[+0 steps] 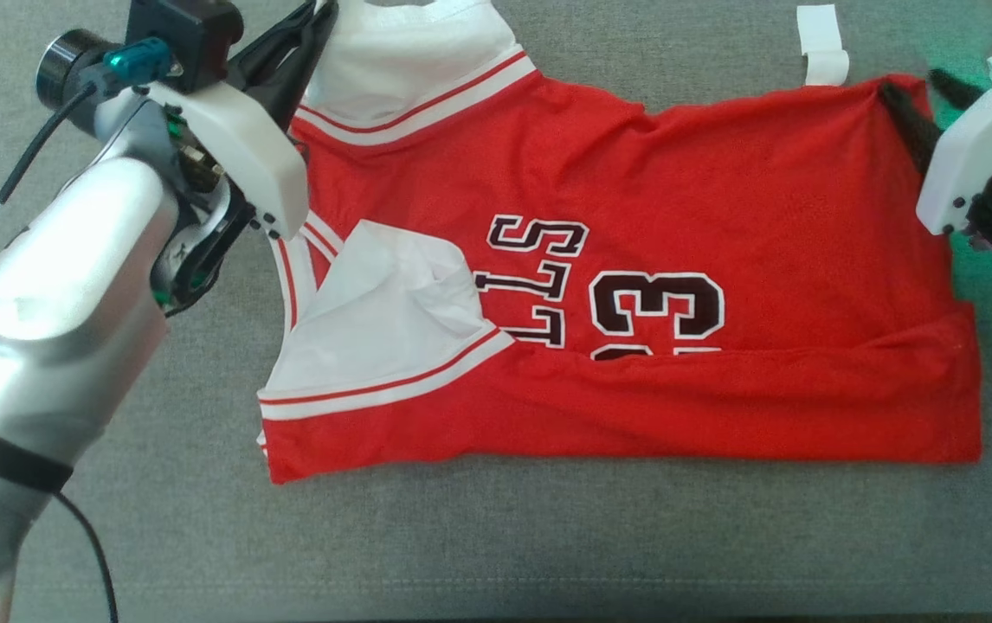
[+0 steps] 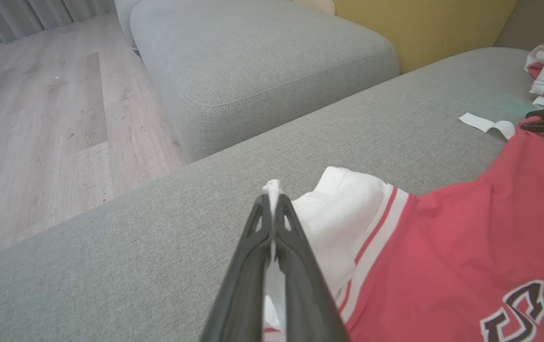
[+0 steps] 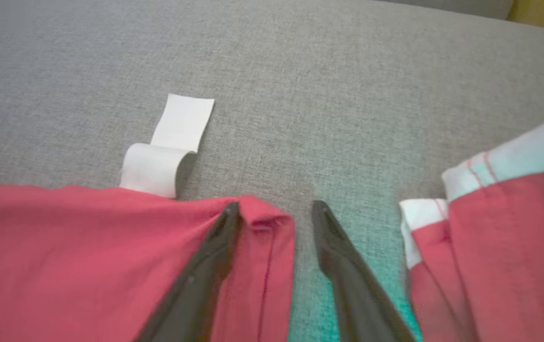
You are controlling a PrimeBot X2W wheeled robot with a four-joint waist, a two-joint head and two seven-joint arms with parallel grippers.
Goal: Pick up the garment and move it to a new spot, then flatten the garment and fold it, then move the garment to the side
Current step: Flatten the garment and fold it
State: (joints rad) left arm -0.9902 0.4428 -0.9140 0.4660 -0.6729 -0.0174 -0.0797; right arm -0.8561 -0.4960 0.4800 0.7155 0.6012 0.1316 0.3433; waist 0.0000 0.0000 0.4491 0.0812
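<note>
I judge that I am in the middle part of the task, the flattening and folding. The red sleeveless jersey with white trim and black lettering (image 1: 634, 260) lies spread across the grey woven couch seat (image 1: 496, 536), with its neck side toward my left arm and its hem side toward my right arm. The near long edge seems to be folded over already, because a red band covers the lower part of the black numbers. The far edge is not folded, and the cloth there has some wrinkles. The left gripper (image 2: 272, 204) is clamped together on a thin white edge of the jersey at the shoulder. The right gripper (image 3: 276, 206) has its fingers apart at the far hem corner: one finger lies on the red cloth and the other is over the grey seat, so it grips nothing. A small white curled strip (image 1: 823, 48) lies on the seat just beyond that corner. What is left, in my opinion: to close on this corner, bring the far edge over, finish the fold, then carry the jersey to the side.
</note>
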